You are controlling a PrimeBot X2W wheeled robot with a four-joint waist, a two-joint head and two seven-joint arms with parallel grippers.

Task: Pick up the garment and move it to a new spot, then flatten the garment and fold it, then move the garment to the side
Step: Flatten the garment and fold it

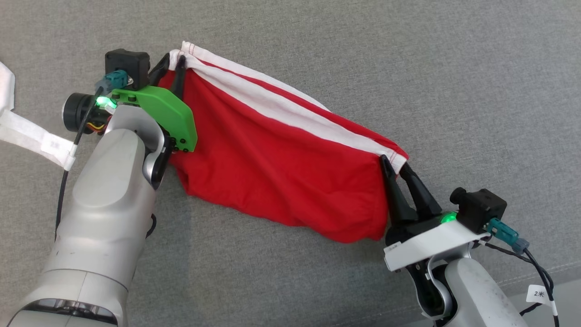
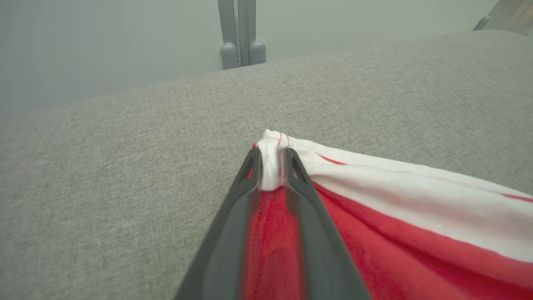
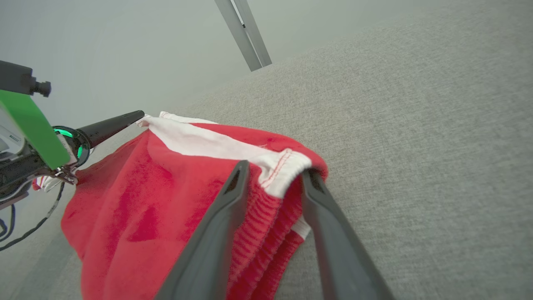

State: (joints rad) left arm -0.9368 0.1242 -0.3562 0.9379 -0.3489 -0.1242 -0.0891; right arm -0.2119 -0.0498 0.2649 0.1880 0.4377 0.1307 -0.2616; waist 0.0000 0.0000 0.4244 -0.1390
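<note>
On grey upholstery [image 1: 408,68] lie the red shorts [image 1: 281,168], stretched between both arms, and the wrist views add a pale wall [image 2: 104,50], a metal post [image 2: 241,33], the left gripper [image 2: 272,151] pinching one white corner and the right gripper [image 3: 277,168] parted around the other.

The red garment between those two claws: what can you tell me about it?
The garment is soft bright red knit cloth with a white band and a red-stitched hem along its far edge, wrinkled and stretched over the grey fabric surface. The left gripper pinches one white corner; the right gripper loosely straddles the other.
</note>
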